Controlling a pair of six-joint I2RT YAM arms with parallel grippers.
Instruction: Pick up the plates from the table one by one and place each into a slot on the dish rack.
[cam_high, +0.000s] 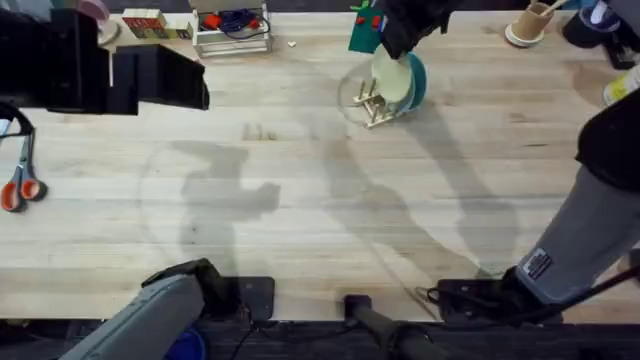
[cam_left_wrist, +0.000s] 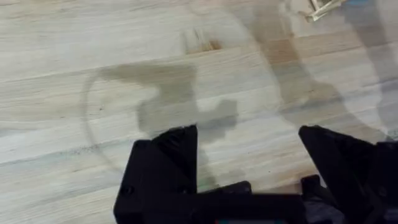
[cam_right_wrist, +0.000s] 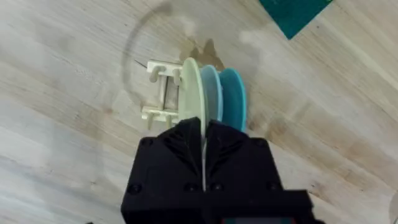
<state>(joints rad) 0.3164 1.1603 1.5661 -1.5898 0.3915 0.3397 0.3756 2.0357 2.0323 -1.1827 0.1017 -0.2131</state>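
Overhead: plank table (cam_high: 300, 200), scissors (cam_high: 20, 185)

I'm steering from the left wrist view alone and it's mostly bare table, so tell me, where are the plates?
Observer: The cream plate and teal plate both stand upright in the rack.
Operator: Where's the right end effector?
Observer: The right end effector sits directly over the cream plate's rim.
Operator: Anything else near the rack?
Observer: A green board lies just beyond it.
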